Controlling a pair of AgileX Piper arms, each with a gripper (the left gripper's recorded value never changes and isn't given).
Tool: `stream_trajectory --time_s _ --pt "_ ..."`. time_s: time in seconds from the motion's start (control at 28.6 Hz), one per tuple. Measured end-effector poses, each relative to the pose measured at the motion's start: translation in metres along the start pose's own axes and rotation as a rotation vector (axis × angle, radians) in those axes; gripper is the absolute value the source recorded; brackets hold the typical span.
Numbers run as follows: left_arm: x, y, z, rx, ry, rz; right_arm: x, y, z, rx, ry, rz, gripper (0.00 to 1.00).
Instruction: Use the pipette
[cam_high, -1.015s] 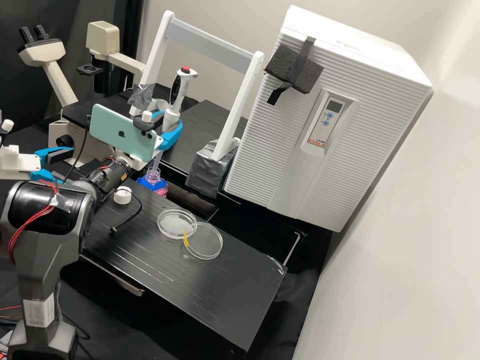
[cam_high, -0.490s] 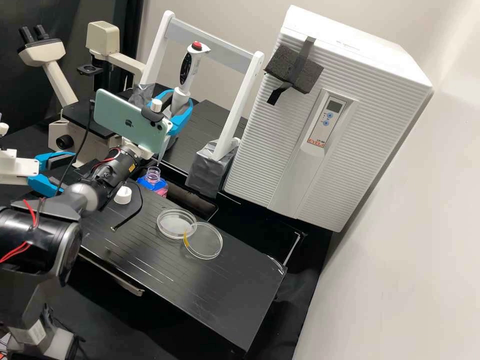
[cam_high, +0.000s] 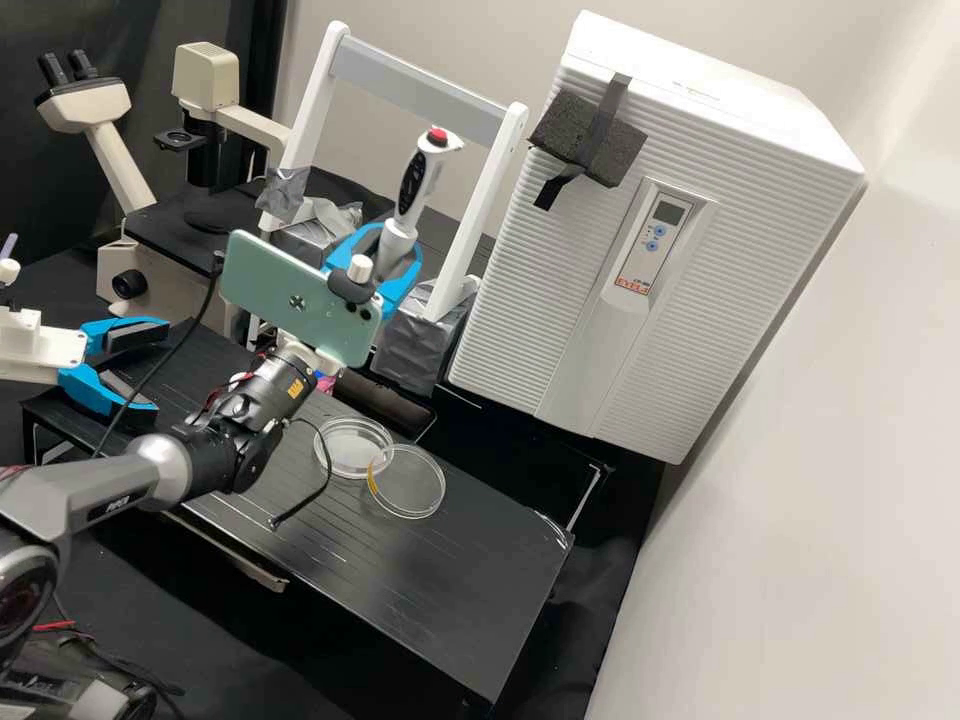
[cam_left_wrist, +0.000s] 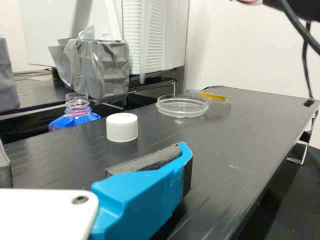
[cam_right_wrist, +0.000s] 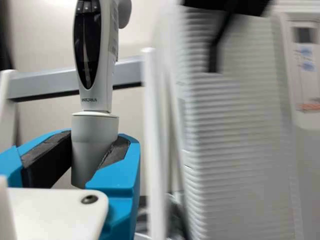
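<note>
The black ribbed tabletop (cam_high: 455, 585) carries a clear round dish (cam_high: 352, 446) near its middle. A second dish (cam_high: 410, 482) with a yellow strip on its rim lies just beside the first on the side nearer the wall, and their edges overlap. A white screw cap (cam_left_wrist: 122, 127) stands alone, apart from the dishes. An open bottle (cam_left_wrist: 77, 108) of pink liquid stands at the tabletop's far edge; whether it rests on the tabletop or just beyond it cannot be told.
</note>
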Motion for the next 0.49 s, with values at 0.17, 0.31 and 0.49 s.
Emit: stream_trajectory --time_s 0.17,0.31,0.49 --pt "0.0032 0.000 0.001 0.004 -0.013 -0.003 -0.011 0.023 0.014 0.052 -0.046 0.059 0.00" --pt "0.0060 -0.005 0.002 0.005 -0.027 -0.026 -0.018 0.035 0.016 0.074 -0.048 0.075 0.00" --pt "0.0070 -0.009 0.001 0.001 -0.028 -0.039 -0.020 0.037 0.011 0.061 -0.027 0.066 0.00"
